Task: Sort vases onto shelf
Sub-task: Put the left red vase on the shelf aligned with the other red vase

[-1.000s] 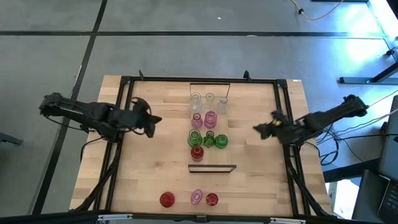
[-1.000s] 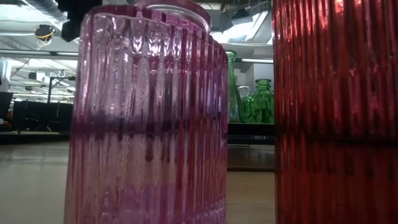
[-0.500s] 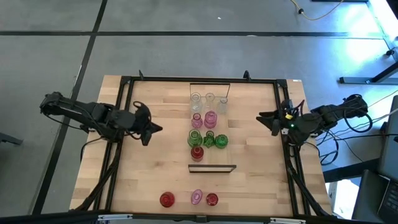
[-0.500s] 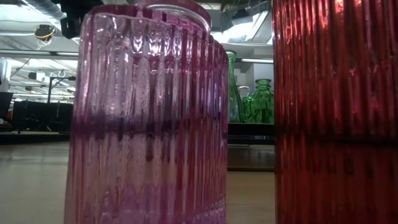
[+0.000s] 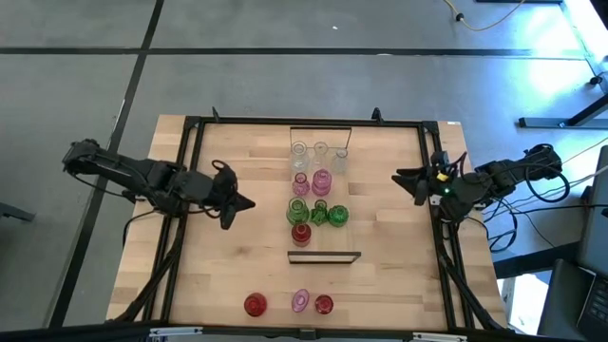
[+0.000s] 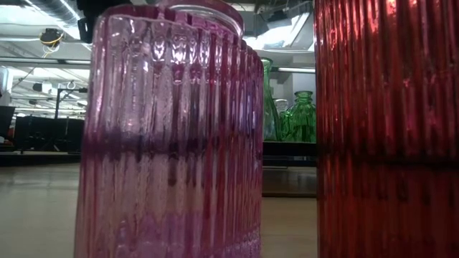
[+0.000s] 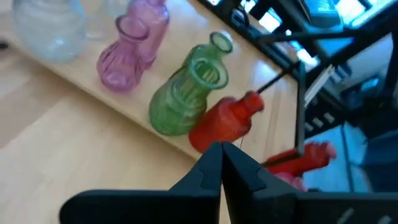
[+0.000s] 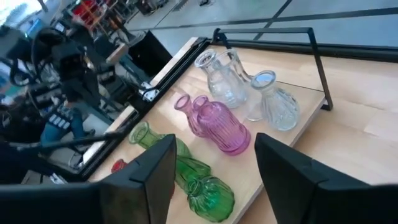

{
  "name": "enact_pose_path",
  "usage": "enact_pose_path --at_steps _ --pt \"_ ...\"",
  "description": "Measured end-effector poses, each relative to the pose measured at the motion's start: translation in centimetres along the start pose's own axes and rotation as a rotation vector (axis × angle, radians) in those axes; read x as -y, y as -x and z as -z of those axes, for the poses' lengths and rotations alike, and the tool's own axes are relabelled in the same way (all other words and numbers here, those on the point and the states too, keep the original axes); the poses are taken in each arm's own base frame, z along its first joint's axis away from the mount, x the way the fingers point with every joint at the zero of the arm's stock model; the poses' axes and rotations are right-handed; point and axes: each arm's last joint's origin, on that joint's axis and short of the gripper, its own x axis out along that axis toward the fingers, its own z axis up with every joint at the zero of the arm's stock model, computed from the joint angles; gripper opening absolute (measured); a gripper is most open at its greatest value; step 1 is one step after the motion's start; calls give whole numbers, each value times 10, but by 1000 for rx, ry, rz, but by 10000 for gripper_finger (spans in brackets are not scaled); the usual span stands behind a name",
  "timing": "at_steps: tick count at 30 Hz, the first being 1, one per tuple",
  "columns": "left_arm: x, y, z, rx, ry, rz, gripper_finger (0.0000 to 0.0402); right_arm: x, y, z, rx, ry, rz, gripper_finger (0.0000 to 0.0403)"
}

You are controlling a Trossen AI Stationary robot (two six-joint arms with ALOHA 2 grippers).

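Glass vases (image 5: 318, 195) stand on the shelf (image 5: 321, 256).
Left fingers (image 5: 245, 203) are pressed together near them; right fingers (image 5: 404, 180) are spread apart.

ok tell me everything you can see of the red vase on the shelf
The red vase is small, of translucent ribbed glass, with a round belly and a narrow neck. It stands upright at the near end of the shelf, just behind that end's black frame, at the front of the row, right next to a green vase. Neither hand touches it; the left hand hangs to its left, shut.
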Motion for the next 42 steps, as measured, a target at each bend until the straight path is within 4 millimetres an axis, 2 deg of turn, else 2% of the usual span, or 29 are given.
enact_pose_path --at_steps 5,8,11,17,21,26,31,37,42 --pt "-2 -1 -3 10 76 -8 2 0 -1 0 19 -71 16 207" --pt "-3 -3 -2 15 72 -38 26 -2 -4 3 13 -55 36 215" --pt "-5 -7 -1 23 71 -77 76 -4 -10 7 23 -57 71 250" --pt "-8 -15 -1 86 81 -190 210 -10 -21 14 25 -76 119 356" --pt "-11 -17 2 88 205 -244 257 -13 -28 20 8 -92 141 394" --pt "-11 -17 6 59 288 -237 268 -16 -33 25 -32 -87 137 387" --pt "-6 -18 9 -85 376 -120 263 -22 -34 24 -66 -105 77 372" --pt "38 -15 26 -206 347 209 251 -27 -34 25 -149 -51 -7 366" --pt "71 -14 59 -336 387 329 240 -31 -34 24 -174 -58 -55 366"
